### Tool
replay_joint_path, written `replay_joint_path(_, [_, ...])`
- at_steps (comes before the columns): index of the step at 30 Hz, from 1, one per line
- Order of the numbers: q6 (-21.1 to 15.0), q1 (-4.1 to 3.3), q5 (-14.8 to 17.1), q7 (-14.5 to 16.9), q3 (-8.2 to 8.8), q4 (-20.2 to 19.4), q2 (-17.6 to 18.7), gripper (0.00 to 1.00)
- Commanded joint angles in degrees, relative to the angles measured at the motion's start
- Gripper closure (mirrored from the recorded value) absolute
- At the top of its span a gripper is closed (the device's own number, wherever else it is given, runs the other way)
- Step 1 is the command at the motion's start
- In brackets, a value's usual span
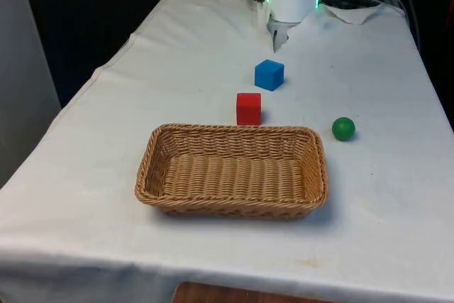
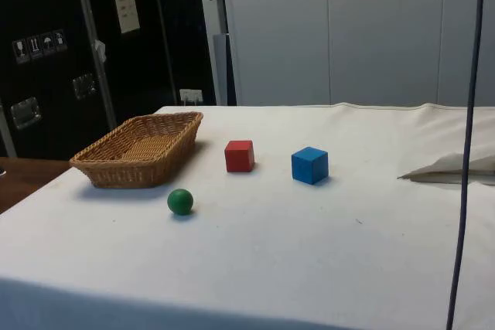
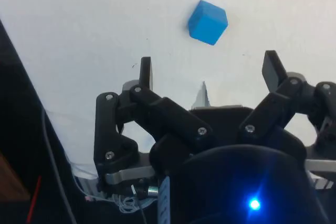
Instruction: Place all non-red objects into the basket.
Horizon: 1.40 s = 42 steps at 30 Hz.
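hovering hand [image 3: 209,72] wide above cloth [image 3: 94,35]

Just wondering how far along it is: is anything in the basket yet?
No, the wicker basket holds nothing; the blue cube and green ball sit on the cloth.

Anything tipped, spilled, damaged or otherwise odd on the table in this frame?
Nothing stands out. The basket sits upright and empty, the red cube, blue cube and green ball rest apart on the cloth, and the gripper hangs open above it, holding nothing.
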State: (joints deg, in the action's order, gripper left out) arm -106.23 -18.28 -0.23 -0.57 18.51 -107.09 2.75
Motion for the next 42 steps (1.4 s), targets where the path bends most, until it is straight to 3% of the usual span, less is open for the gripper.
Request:
replay_joint_path(1, [0.0,0.00,0.0,0.0,0.00,0.0,0.0,0.00])
replay_joint_path(27, [-0.9,-0.23,-4.3,-8.5,-0.52,-7.1,-5.8,0.00])
replay_joint_path(38, [-1.7,-0.23,-4.3,-10.3,-0.69,-11.1,-9.2,0.00])
replay_joint_path(39, [-0.7,-0.23,-3.8,-9.6,-0.52,-10.1,-8.4,0.00])
replay_joint_path(42, [-2.3,-0.17,-4.3,-10.5,-0.69,-12.5,-10.3,0.00])
